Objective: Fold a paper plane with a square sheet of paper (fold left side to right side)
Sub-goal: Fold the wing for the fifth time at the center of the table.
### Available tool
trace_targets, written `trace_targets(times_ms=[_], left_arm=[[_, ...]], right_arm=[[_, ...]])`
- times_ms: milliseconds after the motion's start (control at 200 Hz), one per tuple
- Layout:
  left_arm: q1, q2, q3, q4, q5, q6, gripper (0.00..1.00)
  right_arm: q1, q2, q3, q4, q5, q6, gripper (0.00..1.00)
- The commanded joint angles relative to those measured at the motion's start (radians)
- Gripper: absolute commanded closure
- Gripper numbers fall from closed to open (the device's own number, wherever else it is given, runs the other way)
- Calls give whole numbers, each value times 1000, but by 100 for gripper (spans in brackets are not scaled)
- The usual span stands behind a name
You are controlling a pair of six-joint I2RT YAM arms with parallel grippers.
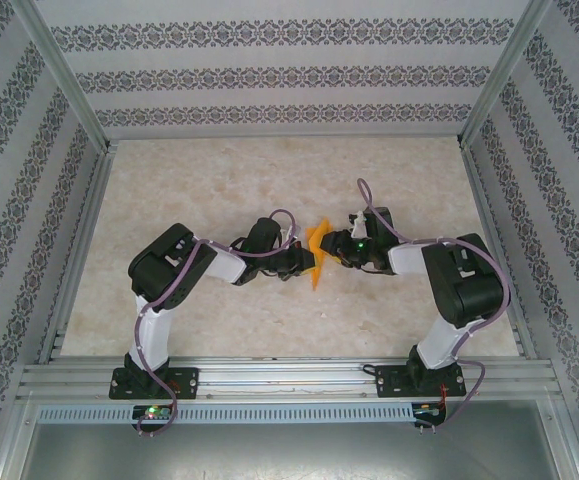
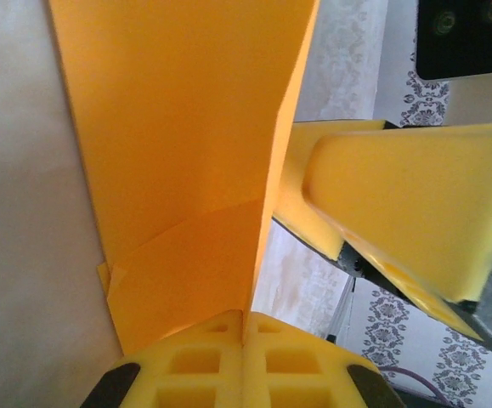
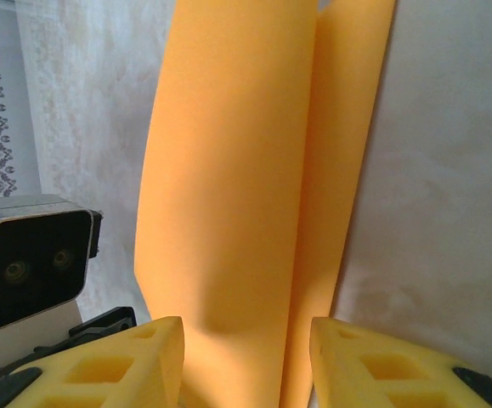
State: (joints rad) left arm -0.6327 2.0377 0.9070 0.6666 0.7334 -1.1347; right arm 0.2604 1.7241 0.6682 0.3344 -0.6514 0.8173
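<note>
The left gripper (image 2: pixel 244 336) pinches the upright orange paper (image 2: pixel 178 127) from the left. The right gripper (image 3: pixel 246 336) has its fingers spread around the paper's right edge. Open table (image 1: pixel 219 180) lies all round.

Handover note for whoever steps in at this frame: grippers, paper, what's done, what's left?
Left gripper: shut on the orange paper, holding it up over the table.
Right gripper: jaws apart, straddling a curved layer of the paper; no firm pinch visible.
Done: paper already creased and layered.
Left: likely press this fold flat, then finish the plane.
</note>
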Motion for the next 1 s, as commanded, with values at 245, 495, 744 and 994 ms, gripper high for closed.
trace_targets(times_ms=[245, 495, 744, 994], left_arm=[[13, 22, -16, 73, 18, -25, 100], [13, 26, -14, 72, 20, -28, 100], [14, 27, -15, 80, 15, -33, 100], [14, 14, -29, 80, -6, -21, 93]], right_arm=[[16, 37, 39, 26, 3, 10, 56], [19, 53, 52, 23, 0, 12, 56], [33, 76, 79, -45, 30, 11, 58], [50, 92, 121, -203, 101, -23, 62]])
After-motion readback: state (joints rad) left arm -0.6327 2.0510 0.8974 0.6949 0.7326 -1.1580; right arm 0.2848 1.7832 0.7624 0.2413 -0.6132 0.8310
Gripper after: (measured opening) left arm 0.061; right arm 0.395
